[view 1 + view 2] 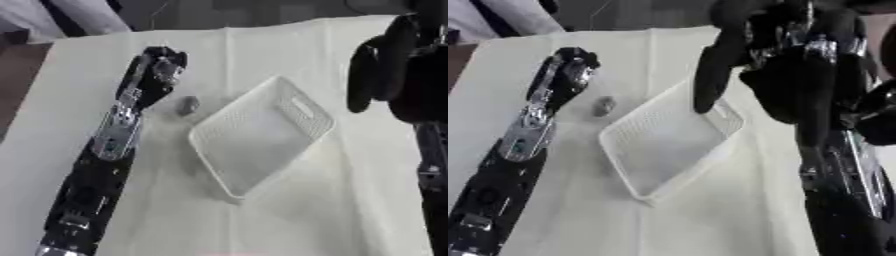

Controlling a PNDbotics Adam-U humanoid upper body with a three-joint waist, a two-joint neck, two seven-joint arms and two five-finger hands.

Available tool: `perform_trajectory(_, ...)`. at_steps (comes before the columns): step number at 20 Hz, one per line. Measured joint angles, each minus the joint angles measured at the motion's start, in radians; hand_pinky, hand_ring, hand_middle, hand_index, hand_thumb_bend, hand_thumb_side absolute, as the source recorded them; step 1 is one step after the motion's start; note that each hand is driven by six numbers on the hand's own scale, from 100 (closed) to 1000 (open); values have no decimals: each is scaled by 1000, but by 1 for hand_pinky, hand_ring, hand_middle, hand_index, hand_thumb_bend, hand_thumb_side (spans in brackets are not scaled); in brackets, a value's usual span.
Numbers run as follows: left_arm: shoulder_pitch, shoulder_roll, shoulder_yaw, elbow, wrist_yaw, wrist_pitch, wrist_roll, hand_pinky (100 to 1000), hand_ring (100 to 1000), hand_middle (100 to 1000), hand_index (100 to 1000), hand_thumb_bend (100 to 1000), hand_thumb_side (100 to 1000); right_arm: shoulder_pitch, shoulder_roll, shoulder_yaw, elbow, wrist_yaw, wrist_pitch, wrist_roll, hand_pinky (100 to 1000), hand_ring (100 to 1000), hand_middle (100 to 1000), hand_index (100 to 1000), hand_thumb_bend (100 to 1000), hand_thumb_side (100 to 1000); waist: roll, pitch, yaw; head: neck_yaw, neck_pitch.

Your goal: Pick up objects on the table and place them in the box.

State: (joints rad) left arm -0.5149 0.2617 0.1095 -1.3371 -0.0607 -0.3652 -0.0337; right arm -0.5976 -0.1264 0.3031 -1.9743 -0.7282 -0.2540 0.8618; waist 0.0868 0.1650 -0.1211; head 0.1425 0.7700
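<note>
Beside white basket (pixel 262 135), small grey end of a clear cup above tabletop (pixel 350 210); left hand (pixel 157 67) just up and left of it, fingers too unclear to read.

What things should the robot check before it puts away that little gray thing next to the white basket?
1. Little gray thing in plain sight above the cloth, as the end of a clear cup: ok.
2. It is outside the white basket, just off the basket's left rim: ok, so it is not yet put away.
3. Left hand close to the gray thing: ok, it is just up and left of it.
4. Left hand's fingers closed in a grasp: cannot tell, they are too unclear to read.
5. Basket has room inside: ok, nothing shows in it.
6. Right hand out of the way: not ok, in the right eye view it hangs over the basket's far corner.
</note>
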Motion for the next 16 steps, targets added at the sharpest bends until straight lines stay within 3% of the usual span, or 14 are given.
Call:
perform_trajectory(5, -5, 10, -20, -112, 82, 51, -25, 100, 100, 100, 206, 100, 669, 0, 2, -1, 0, 6, 0, 0, 530, 626, 798, 327, 100, 952, 0, -3, -2, 0, 0)
perform_trajectory(12, -15, 10, -71, -213, 112, 80, -71, 100, 100, 100, 217, 100, 647, 0, 2, -1, 0, 8, 0, 0, 529, 626, 798, 326, 100, 951, 0, -3, -17, 0, 0)
perform_trajectory(13, -16, 10, -84, -219, 116, 82, -83, 100, 100, 100, 220, 100, 554, 0, 2, -1, 0, 8, 0, 0, 529, 626, 798, 327, 100, 952, 1, -3, -19, 0, 0)
perform_trajectory(14, -20, 10, -98, -223, 121, 82, -97, 100, 100, 100, 221, 100, 630, 0, 2, -1, 0, 8, 0, 0, 529, 626, 798, 327, 100, 951, 2, -3, -19, 0, 0)
perform_trajectory(16, -24, 10, -127, -230, 131, 84, -126, 100, 100, 100, 223, 100, 623, 0, 2, -1, 0, 8, 0, 0, 529, 626, 798, 326, 100, 950, 3, -3, -20, 0, 0)
